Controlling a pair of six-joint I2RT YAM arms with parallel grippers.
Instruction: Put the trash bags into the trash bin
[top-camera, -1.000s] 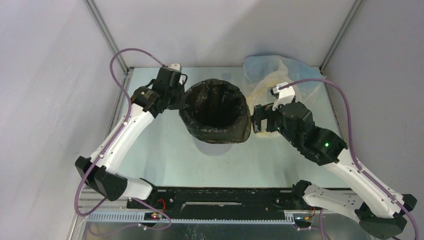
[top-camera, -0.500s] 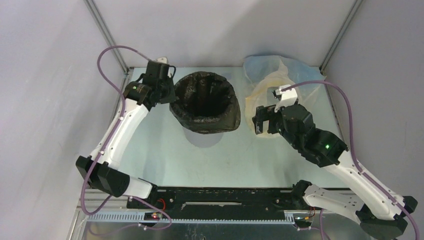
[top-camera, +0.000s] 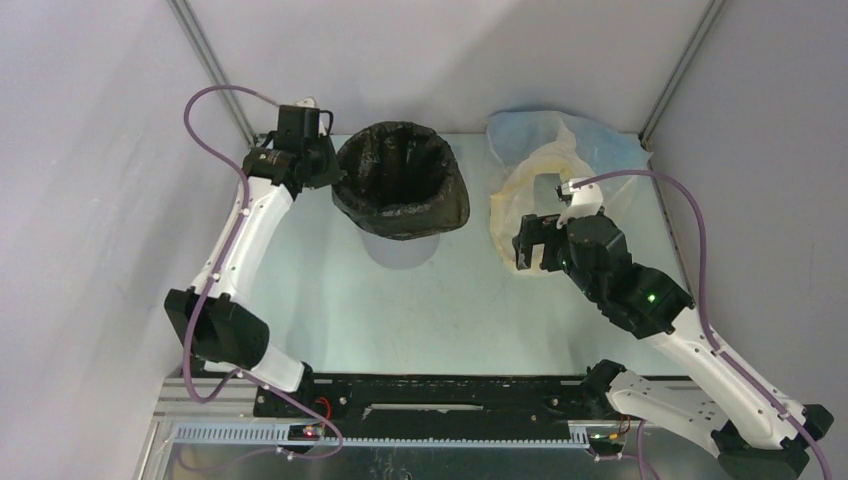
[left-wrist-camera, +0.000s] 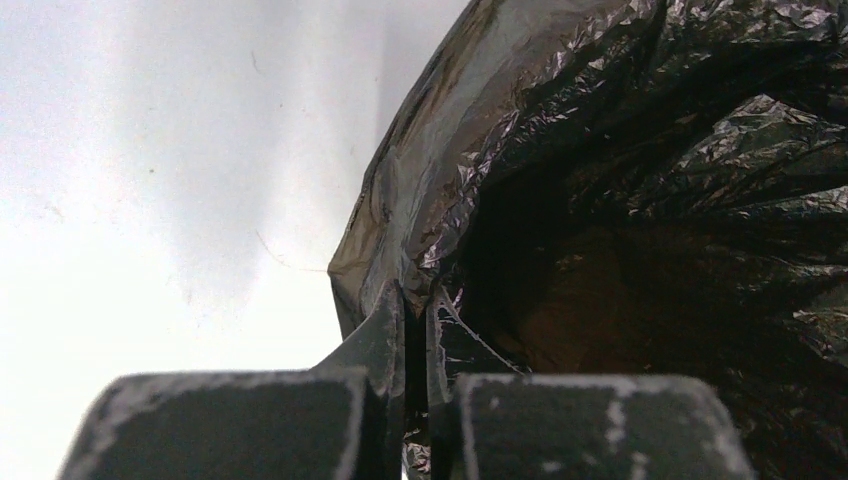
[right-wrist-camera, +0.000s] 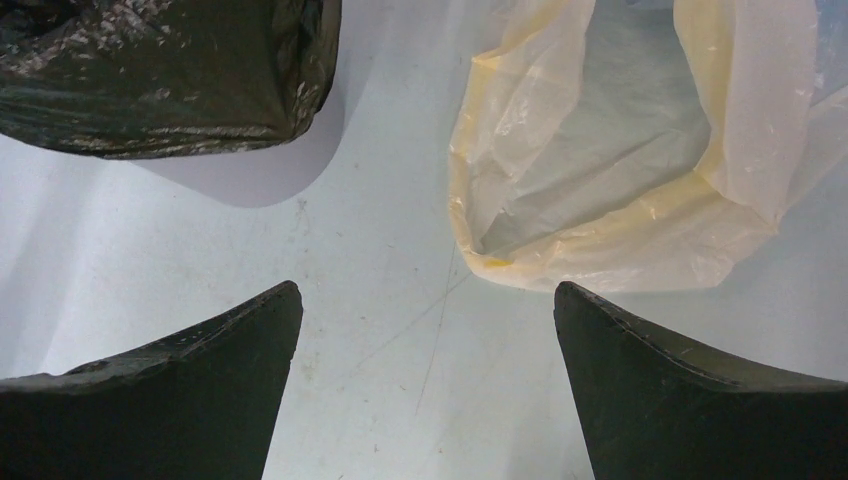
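The trash bag (top-camera: 400, 190) is already lining the trash bin (top-camera: 398, 250), left claw (left-wrist-camera: 415, 305) pinching its rim, right claw (right-wrist-camera: 428, 295) spread; seemingly only release remaining.

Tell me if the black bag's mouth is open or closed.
Open. The black bag gapes wide, dark inside showing from above; the left gripper pinches its rim.

Plain grey walls (top-camera: 450, 50) and metal corner posts (top-camera: 213, 70) enclose a pale tabletop (top-camera: 430, 310).
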